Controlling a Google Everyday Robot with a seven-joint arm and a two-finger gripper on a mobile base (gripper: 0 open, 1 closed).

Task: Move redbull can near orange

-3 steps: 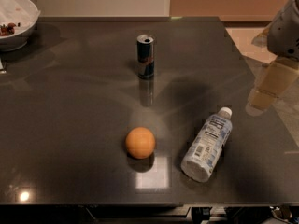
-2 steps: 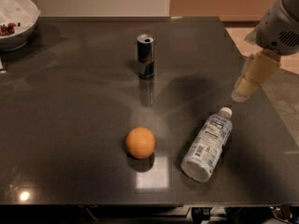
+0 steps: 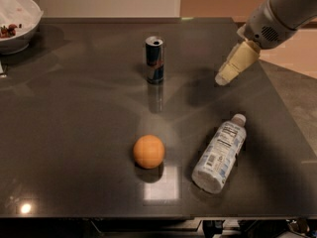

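The redbull can (image 3: 154,59) stands upright on the dark table, towards the back middle. The orange (image 3: 148,151) lies nearer the front, well apart from the can and almost straight in front of it. My gripper (image 3: 224,78) hangs above the table at the right, level with the can and about an arm's width to its right. It holds nothing.
A clear plastic bottle with a white label (image 3: 219,153) lies on its side at the front right, to the right of the orange. A white bowl (image 3: 20,24) with some food stands at the back left corner. The table's right edge (image 3: 287,113) runs close behind the arm.
My arm has swung in from the right edge towards the left and farther over the table, closer to the can. The can, orange and bottle have not moved.
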